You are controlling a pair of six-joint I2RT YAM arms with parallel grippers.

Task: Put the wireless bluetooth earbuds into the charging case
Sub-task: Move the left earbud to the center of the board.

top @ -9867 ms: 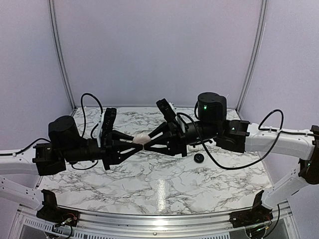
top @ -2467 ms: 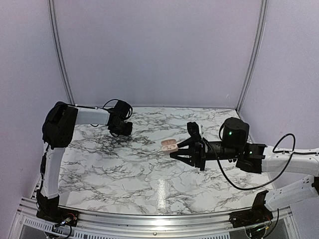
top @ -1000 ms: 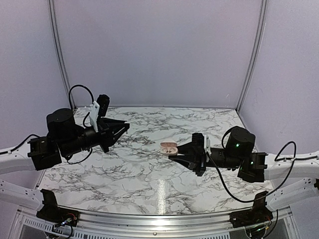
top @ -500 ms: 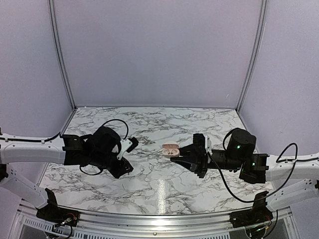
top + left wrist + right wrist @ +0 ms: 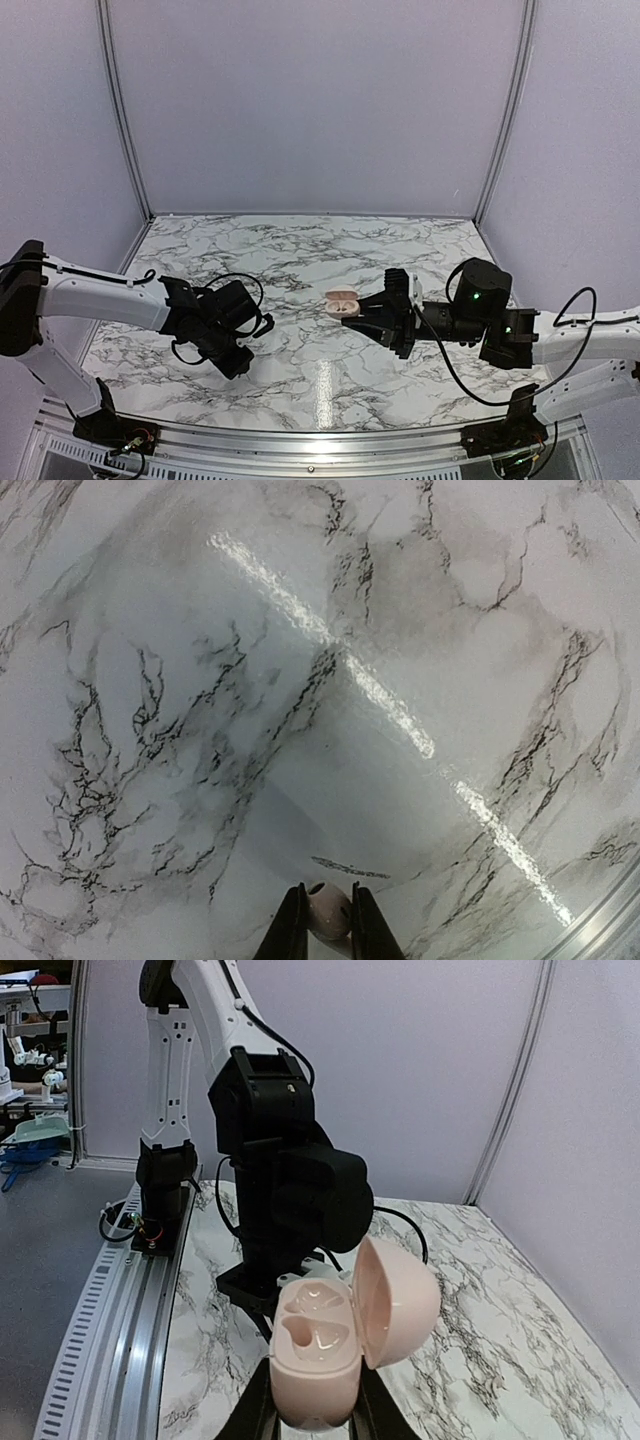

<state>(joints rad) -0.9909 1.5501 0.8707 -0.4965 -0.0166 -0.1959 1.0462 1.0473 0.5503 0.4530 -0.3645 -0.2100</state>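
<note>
Division of labour explains the layout: the right claw (image 5: 352, 312) is clamped on the lower body of the charging case (image 5: 315, 1360), holding it above the middle of the bench (image 5: 320, 390) with the lid hinged open and the sockets facing up, probably to present them for loading. The left claw (image 5: 327, 898), pointing down near the front-left edge, is nearly closed on what looks like a small pale earbud (image 5: 328, 912). Only one case, one seemingly empty socket and one held earbud show; a second earbud sits in the case.
</note>
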